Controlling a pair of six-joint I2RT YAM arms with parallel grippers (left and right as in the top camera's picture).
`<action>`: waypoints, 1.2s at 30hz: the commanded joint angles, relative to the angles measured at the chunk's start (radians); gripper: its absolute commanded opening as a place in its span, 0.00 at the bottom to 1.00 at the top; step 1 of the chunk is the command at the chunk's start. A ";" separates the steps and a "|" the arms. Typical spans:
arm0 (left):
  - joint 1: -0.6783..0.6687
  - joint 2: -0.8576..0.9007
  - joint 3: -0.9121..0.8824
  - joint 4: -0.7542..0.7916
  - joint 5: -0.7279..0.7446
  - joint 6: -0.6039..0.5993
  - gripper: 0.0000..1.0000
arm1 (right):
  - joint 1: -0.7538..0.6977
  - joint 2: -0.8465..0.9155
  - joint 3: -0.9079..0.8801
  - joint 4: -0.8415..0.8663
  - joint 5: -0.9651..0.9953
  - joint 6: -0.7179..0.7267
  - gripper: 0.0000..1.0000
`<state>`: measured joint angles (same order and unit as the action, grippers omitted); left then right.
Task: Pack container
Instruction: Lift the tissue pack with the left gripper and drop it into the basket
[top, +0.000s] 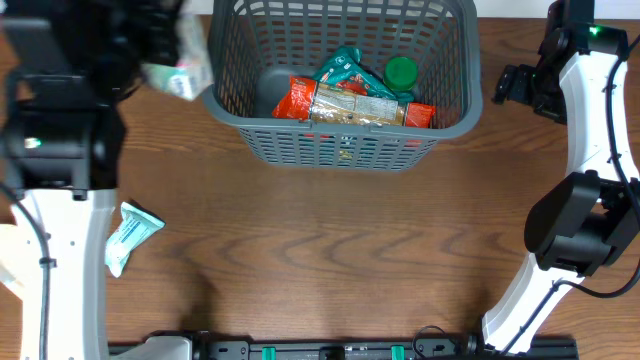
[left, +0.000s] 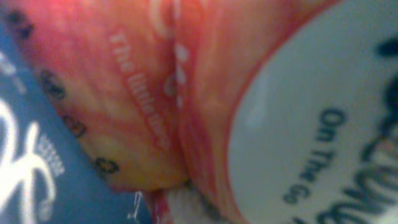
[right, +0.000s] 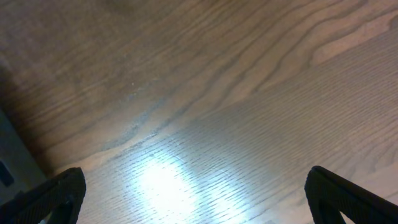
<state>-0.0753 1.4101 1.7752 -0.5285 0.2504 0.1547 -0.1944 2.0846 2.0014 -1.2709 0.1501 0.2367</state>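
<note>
The container (top: 340, 150), a dark grey lattice basket, stands at the back centre of the table. It holds a red-orange packet (top: 300, 98), a teal packet (top: 345, 68) and a green-capped item (top: 401, 72). My left gripper (top: 160, 55) is raised just left of the basket's rim, shut on a pale snack packet (top: 183, 70). That packet (left: 292, 124) fills the left wrist view, pink-orange, white and blue, and hides the fingers. My right gripper (top: 512, 85) is right of the basket; its fingers (right: 196, 193) are wide open and empty over bare wood.
A teal-and-white packet (top: 130, 235) lies on the wooden table at the front left, beside the left arm's base. The right arm's white links (top: 585, 200) stand along the right edge.
</note>
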 joint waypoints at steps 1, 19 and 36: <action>-0.088 0.013 0.011 0.069 0.056 0.422 0.06 | -0.009 0.000 -0.003 -0.006 0.003 -0.010 0.99; -0.245 0.408 0.011 0.257 0.056 0.817 0.06 | -0.008 0.000 -0.003 -0.024 -0.009 -0.010 0.99; -0.247 0.686 0.011 0.155 0.056 0.808 0.10 | -0.008 0.000 -0.003 -0.039 -0.013 -0.010 0.99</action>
<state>-0.3214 2.0548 1.7752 -0.3660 0.2928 0.9642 -0.1944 2.0846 2.0014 -1.3048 0.1459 0.2363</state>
